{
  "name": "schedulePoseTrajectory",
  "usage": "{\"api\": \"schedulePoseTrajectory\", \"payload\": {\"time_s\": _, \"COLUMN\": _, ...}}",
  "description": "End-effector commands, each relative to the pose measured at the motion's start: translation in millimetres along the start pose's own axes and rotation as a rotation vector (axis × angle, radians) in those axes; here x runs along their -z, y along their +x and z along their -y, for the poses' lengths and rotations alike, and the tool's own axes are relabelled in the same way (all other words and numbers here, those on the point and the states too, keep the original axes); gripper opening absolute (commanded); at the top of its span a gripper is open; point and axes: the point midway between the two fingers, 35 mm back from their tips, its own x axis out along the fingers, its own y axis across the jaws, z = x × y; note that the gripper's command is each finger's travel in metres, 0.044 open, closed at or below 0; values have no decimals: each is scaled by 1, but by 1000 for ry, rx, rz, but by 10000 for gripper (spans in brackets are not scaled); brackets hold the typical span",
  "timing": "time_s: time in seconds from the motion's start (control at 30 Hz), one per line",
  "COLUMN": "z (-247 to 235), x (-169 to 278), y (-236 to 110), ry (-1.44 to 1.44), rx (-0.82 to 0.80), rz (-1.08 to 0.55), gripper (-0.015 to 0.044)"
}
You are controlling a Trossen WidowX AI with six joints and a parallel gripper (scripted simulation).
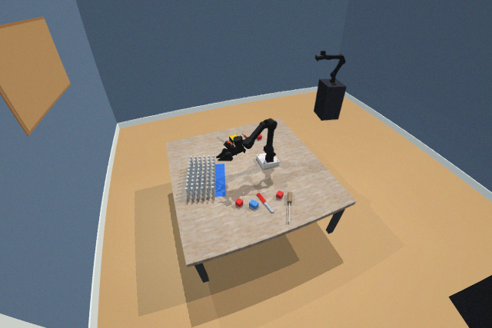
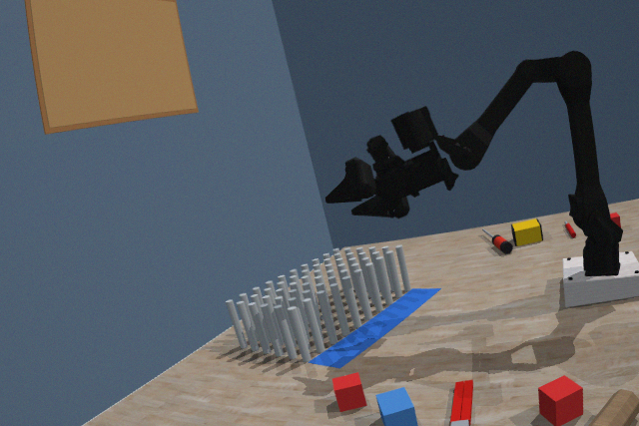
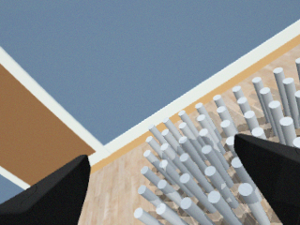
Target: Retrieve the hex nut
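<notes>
Upright grey metal spacers (image 1: 203, 193) (image 2: 352, 302) (image 3: 196, 213) stand in close rows. The blue taped strip (image 1: 220, 181) (image 2: 371, 332) lies along their front. I cannot make out the nut. My gripper (image 1: 219, 157) (image 2: 338, 206) (image 3: 162, 151) is open and empty, held in the air above spacer height near the field's far end. A red-handled tool with a grey blade (image 1: 260, 198) (image 2: 461, 400) and a wooden-handled screwdriver (image 1: 289, 197) (image 2: 616, 411) lie on the near side. A red-and-black screwdriver (image 1: 228, 144) (image 2: 500, 242) and a small red tool (image 1: 244, 136) (image 2: 570, 229) lie on the far side.
Near the strip's near end are a red cube (image 1: 238, 203) (image 2: 348, 391) and a blue block (image 1: 254, 204) (image 2: 396, 406). Another red cube (image 1: 279, 194) (image 2: 560, 400) lies between the near tools. A yellow block (image 2: 526, 231) sits by the far screwdriver. A far red cube (image 1: 259, 137) is beyond the arm's base.
</notes>
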Motion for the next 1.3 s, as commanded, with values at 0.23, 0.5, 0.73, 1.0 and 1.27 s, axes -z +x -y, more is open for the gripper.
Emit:
{"api": "schedulePoseTrajectory", "payload": {"time_s": 0.23, "z": 80, "x": 81, "y": -26, "ry": -672, "rx": 222, "rz": -202, "gripper": 440}}
{"api": "schedulePoseTrajectory", "payload": {"time_s": 0.5, "z": 80, "x": 81, "y": -26, "ry": -672, "rx": 222, "rz": -202, "gripper": 440}}
{"api": "schedulePoseTrajectory", "payload": {"time_s": 0.73, "z": 80, "x": 81, "y": -26, "ry": -672, "rx": 222, "rz": -202, "gripper": 440}}
{"api": "schedulePoseTrajectory", "payload": {"time_s": 1.0, "z": 80, "x": 81, "y": -26, "ry": -672, "rx": 222, "rz": -202, "gripper": 440}}
{"api": "schedulePoseTrajectory", "payload": {"time_s": 1.27, "z": 80, "x": 81, "y": -26, "ry": -672, "rx": 222, "rz": -202, "gripper": 440}}
